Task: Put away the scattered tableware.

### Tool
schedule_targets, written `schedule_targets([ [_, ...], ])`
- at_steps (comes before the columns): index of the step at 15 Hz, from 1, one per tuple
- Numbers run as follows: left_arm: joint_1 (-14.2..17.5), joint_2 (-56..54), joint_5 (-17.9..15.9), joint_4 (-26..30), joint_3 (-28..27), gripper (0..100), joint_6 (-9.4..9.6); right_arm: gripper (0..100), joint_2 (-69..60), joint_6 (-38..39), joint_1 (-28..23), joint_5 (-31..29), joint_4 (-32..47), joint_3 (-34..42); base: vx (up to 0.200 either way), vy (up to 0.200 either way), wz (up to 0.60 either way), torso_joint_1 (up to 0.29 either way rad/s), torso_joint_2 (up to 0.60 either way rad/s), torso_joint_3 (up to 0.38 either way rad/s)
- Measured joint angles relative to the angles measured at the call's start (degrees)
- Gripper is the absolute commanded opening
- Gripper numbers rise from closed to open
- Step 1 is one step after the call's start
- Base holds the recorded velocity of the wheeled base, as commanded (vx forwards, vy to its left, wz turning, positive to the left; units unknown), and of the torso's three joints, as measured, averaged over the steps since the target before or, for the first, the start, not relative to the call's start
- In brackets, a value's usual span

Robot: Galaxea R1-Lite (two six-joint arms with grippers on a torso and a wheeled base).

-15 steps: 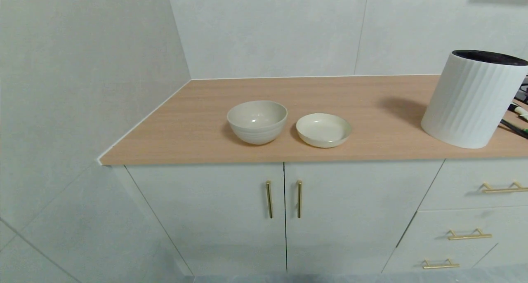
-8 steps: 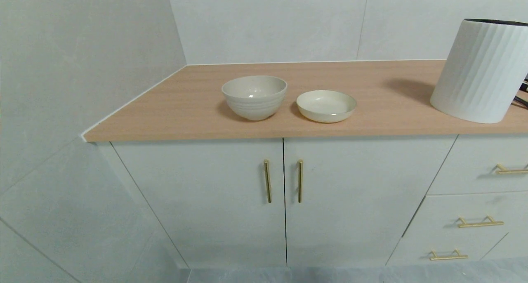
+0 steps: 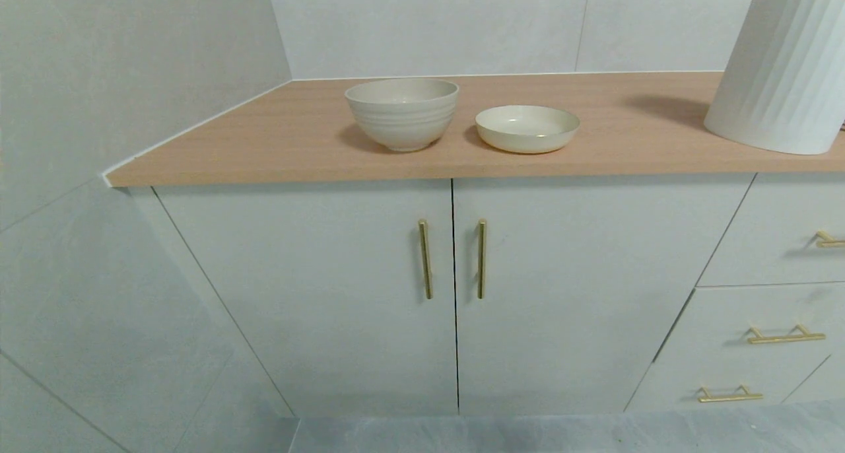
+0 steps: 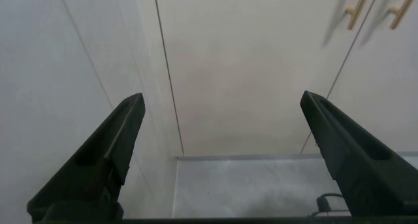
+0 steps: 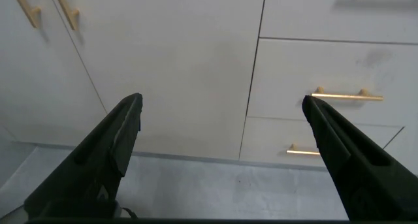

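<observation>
A deep beige bowl and a shallow cream dish stand side by side on the wooden countertop, the dish to the right. Below them two white cabinet doors are shut, each with a gold handle by the centre seam. My left gripper hangs open low in front of the left door, nothing between its fingers. My right gripper is open too, low before the drawers, holding nothing.
A tall white ribbed container stands on the counter at the right. Drawers with gold handles lie right of the doors. A tiled wall closes the left side. Grey floor runs along the cabinet base.
The head camera has dropped lower, so the counter, bowl and dish sit higher in the picture and more of the cabinet front shows. The bowl and dish have not moved.
</observation>
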Motion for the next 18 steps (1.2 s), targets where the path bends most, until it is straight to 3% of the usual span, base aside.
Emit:
schedule_targets([
  [12, 0.0, 0.0, 0.0, 0.0, 0.02, 100, 0.11, 100, 0.05, -0.29, 0.05, 0.6, 0.18, -0.52, 0.0, 0.0, 0.0, 0.0, 0.0, 0.004],
  [15, -0.02, 0.0, 0.0, -0.02, 0.02, 100, 0.17, 100, 2.44, 1.22, 0.83, 5.32, 0.73, -8.0, 0.0, 0.0, 0.0, 0.0, 0.0, 0.0],
  [18, 0.0, 0.0, 0.02, 0.0, 0.02, 100, 0.15, 100, 11.92, 1.63, 1.57, 13.46, 1.1, -10.84, 0.0, 0.0, 0.0, 0.0, 0.0, 0.0],
])
